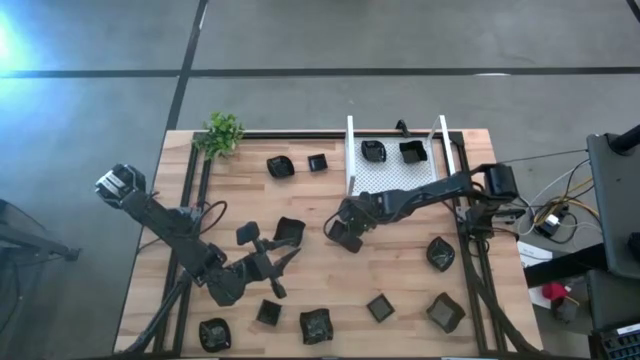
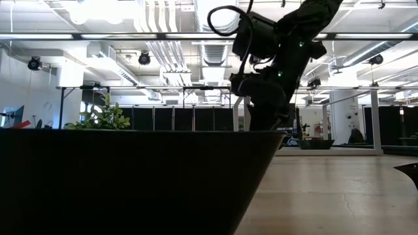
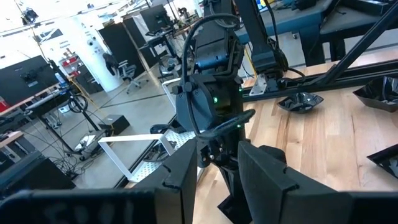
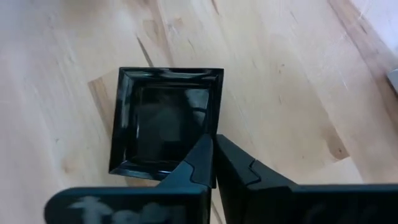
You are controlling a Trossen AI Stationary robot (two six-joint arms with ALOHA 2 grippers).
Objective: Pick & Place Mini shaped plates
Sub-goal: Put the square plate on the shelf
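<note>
Your right gripper (image 4: 211, 163) is low over the middle of the table (image 1: 400, 275), just in front of the white tray (image 1: 400, 172), its fingers pinched together on the near rim of a square black plate (image 4: 163, 121) that lies flat on the wood. Your left gripper (image 1: 283, 258) waits at the front left with its fingers partly open, holding nothing. Two plates (image 1: 372, 151) already sit in the tray, and the others are scattered around the table.

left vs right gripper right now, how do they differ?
Right gripper is shut, fingers pinching the rim of a square plate; left gripper is open and holds nothing. The right one is near the table's middle, just off the white tray; the left one waits toward the near left, beside another plate. Shared: both are dark two-finger grippers, over the wooden table.
</note>
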